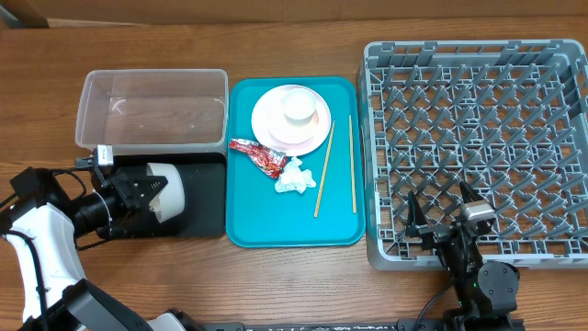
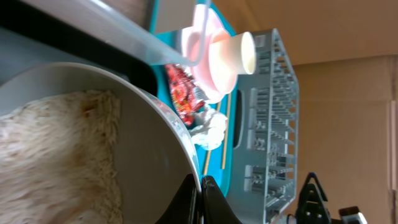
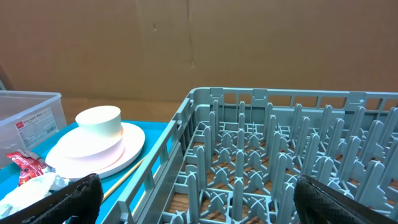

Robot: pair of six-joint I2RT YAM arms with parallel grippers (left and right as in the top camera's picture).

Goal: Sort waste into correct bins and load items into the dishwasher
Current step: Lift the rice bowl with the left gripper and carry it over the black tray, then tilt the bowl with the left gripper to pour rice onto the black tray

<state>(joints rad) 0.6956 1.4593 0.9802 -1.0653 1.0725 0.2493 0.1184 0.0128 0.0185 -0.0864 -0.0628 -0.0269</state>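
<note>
Left gripper [image 2: 200,188]: jaws closed tight, pinching the rim of the bowl [image 1: 173,197]. One finger is inside the wall and one outside.
Bowl: white, tipped onto its side above the black tray [image 1: 204,216]. I cannot tell whether it touches the tray.
Rice [image 2: 59,155]: a pale, clumped mass lying against the inner wall of the bowl, seen from the left wrist.
Tub [image 1: 152,110]: clear, just behind the black tray at the table's [image 1: 55,55] left. No waste is visible in it.

Teal tray [image 1: 276,216]: sits between the black tray and the rack.
- Plates [image 1: 276,124]: a white and pale pink stack at the tray's far end, with a small cup [image 1: 298,106] on top.
- Wrapper [image 1: 257,154]: red and crinkled, just in front of the plates.
- Tissue [image 1: 294,176]: white and crumpled, touching the wrapper's near end.
- Chopsticks [image 1: 323,167]: two, on the tray's right half. One lies slanted and one lies nearly parallel to the tray's right edge. They are apart from each other.

Rack [image 1: 478,101]: grey, with pegs upright, at the table's right. No dishes show among the pegs.

Right gripper [image 1: 439,210]: jaws spread wide and holding nothing. It hangs over the rack's near-left corner, and the right wrist view shows both fingers well apart at the frame's lower corners.
</note>
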